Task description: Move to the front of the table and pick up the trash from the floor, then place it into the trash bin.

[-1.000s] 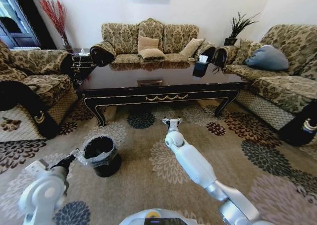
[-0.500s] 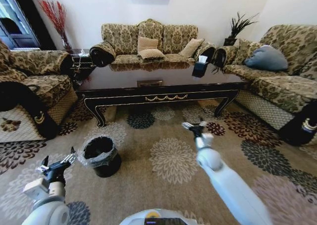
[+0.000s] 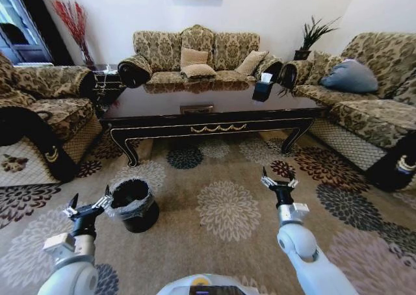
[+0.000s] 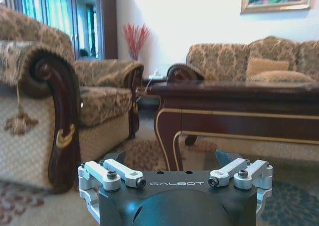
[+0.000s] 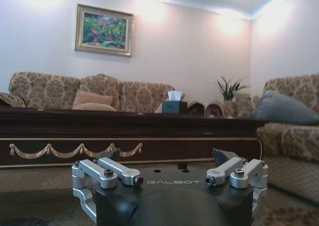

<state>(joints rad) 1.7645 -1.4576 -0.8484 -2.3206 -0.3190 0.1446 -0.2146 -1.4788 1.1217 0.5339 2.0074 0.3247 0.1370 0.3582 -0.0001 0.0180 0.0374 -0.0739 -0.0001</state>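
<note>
The dark glossy table (image 3: pixel 208 110) with gold scrollwork stands across the carpet ahead of me. The black trash bin (image 3: pixel 133 204) with its clear liner sits on the carpet at my near left. My left gripper (image 3: pixel 89 203) hovers open just left of the bin, holding nothing. My right gripper (image 3: pixel 279 179) is open and empty above the carpet at the right, pointing toward the table. In the left wrist view the left gripper (image 4: pixel 169 161) faces a table (image 4: pixel 239 99) leg. In the right wrist view the right gripper (image 5: pixel 167 156) faces the table's (image 5: pixel 124 129) apron. The trash is out of view.
Sofas ring the table: an armchair (image 3: pixel 39 113) on the left, a sofa (image 3: pixel 195 54) behind and another sofa (image 3: pixel 377 106) on the right. A dark tissue box (image 3: pixel 262 87) stands on the tabletop. Flowered carpet (image 3: pixel 227 210) lies open between me and the table.
My right arm has swung from the middle of the carpet out to the right and drawn back. My left gripper has moved up beside the bin. The bin and table stayed put.
</note>
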